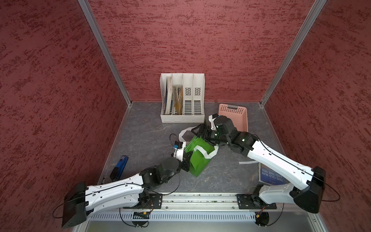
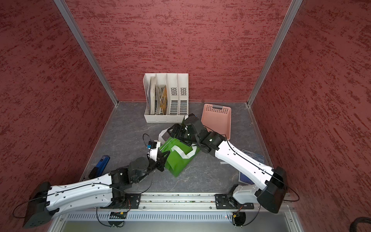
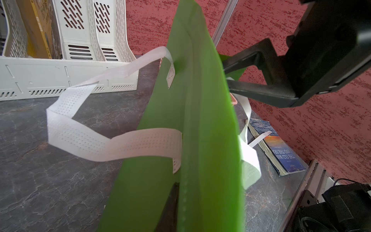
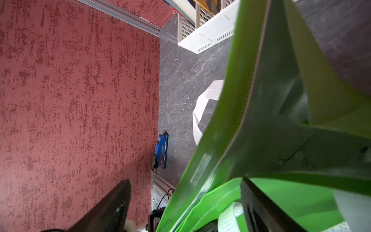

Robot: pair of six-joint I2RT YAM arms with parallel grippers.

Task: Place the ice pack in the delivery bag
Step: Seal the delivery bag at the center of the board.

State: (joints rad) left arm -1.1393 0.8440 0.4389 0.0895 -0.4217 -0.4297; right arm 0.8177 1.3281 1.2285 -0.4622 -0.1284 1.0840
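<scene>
Two arms (image 1: 112,192) (image 1: 281,160) reach one delivery bag (image 1: 198,160): left gripper (image 1: 188,156) pinches its rim, right gripper (image 3: 227,76) gapes astride its wall.

1. Your delivery bag (image 1: 197,160) shows bright green, its straps (image 3: 112,146) white with pinhole dots, its inside a shaded green.
2. You see walls (image 1: 200,40) mottled red and a table (image 1: 144,140) dark grey, veined like marble.
3. The file rack (image 1: 181,118) is off-white and slotted, the basket (image 1: 232,109) pink, the stapler (image 1: 120,165) blue, and the book (image 1: 271,177) blue with white lettering.
</scene>
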